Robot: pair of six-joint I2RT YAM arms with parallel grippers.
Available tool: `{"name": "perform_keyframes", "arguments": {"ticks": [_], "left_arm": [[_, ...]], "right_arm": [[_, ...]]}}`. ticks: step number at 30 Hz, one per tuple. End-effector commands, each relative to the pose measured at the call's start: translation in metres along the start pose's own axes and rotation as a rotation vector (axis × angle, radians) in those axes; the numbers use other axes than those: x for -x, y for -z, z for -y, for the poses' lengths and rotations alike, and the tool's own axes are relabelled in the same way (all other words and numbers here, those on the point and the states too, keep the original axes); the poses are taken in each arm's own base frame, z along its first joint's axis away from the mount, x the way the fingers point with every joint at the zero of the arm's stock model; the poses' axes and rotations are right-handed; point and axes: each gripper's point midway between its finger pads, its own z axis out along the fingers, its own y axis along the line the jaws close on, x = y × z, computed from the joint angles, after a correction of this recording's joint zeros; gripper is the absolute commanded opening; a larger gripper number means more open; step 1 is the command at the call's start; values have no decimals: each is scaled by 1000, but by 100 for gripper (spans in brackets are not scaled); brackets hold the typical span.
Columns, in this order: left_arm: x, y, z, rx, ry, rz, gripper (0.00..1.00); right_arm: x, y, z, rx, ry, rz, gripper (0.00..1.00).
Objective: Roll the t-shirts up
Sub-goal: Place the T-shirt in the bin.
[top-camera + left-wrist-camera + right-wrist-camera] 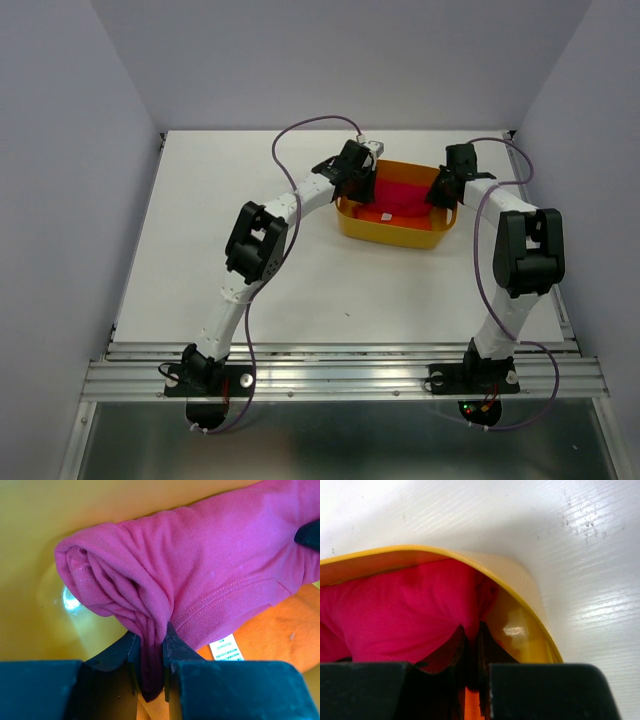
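Red shirt (200,565) sits rolled in the tub (520,580), long axis running between your left pincer (151,647) and right pincer (472,645), each clamped on an end fold, so neither is nearer; all three views show the orange shirt (280,625) under it in the tub.

White table (200,250) bears yellow tub (392,233) (far side).

My left hand (150,647) and right hand (473,642) are black. The raspberry t-shirt (210,565) is plain; the orange t-shirt (280,635) is plain too, its label (227,648) white. The tub (60,510) is glossy yellow, the tabletop (580,555) white.
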Motion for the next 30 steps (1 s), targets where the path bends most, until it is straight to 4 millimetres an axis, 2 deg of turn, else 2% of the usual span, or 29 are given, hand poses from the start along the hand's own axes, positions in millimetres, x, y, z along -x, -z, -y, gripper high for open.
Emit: {"name": "perform_keyframes", "arguments": {"ticks": [1,6,10,14,21,30], "left_arm": [[35,21,2,27,-26,79,0],[64,40,5,39,-44,149,0],[74,47,8,28,-46,180,0],[76,43,9,4,-35,186,0],[56,22,4,-5,-36,138,0],[10,-1,-13,21,-40,33,0]], "right_arm": [[44,13,2,-44,7,134,1],[69,28,-8,-27,-7,203,1],[83,36,-14,-15,-14,238,1],[83,31,-15,-16,-18,236,1],[60,5,-6,-39,-16,167,1],[31,-17,9,-76,-6,94,1]]}}
